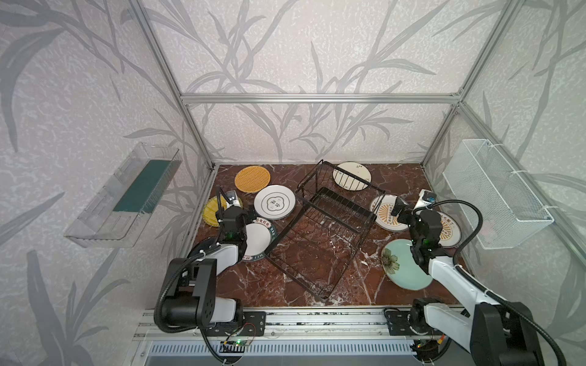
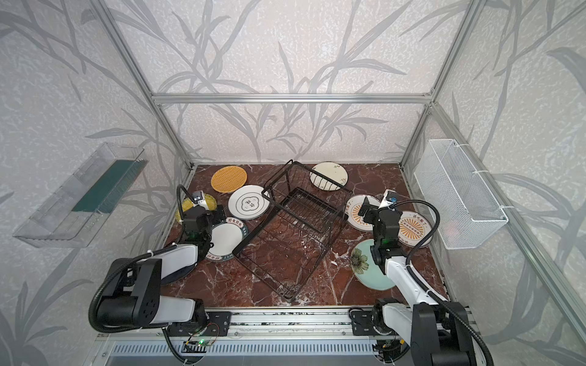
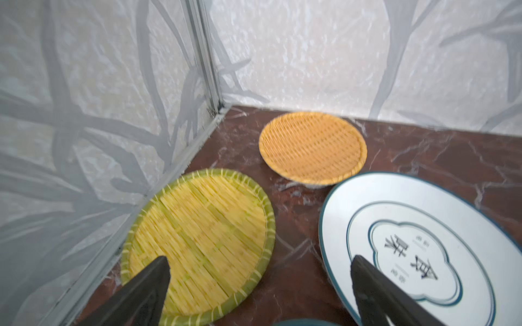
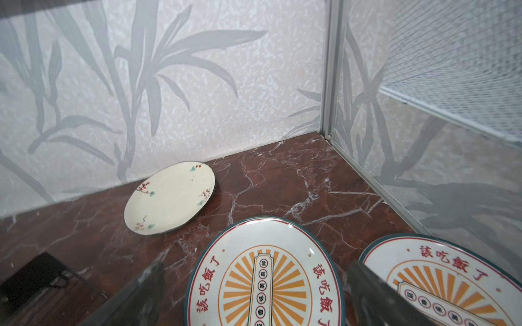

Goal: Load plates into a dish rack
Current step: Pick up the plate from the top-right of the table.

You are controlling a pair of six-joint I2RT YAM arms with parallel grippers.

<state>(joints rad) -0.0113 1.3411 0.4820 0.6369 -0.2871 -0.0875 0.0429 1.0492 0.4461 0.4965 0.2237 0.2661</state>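
Observation:
The black wire dish rack (image 1: 329,228) lies diagonally mid-table, holding no plates. Plates lie flat around it: orange woven (image 1: 252,179), yellow woven (image 3: 197,245), white emblem (image 3: 423,248), green-rimmed white (image 1: 258,240) and a dark one (image 1: 203,247) under the left arm. On the right lie cream (image 4: 169,197), two sunburst plates (image 4: 265,282) (image 4: 452,282) and teal flower (image 1: 399,266). My left gripper (image 3: 260,258) hangs open between the yellow and emblem plates. My right gripper (image 4: 255,264) is open above the nearer sunburst plate. Neither holds anything.
A clear plastic bin (image 1: 123,196) hangs on the left wall and a white mesh basket (image 1: 494,193) on the right wall. Aluminium posts and wallpapered panels close in three sides. The arms' base rail (image 1: 317,320) runs along the front edge.

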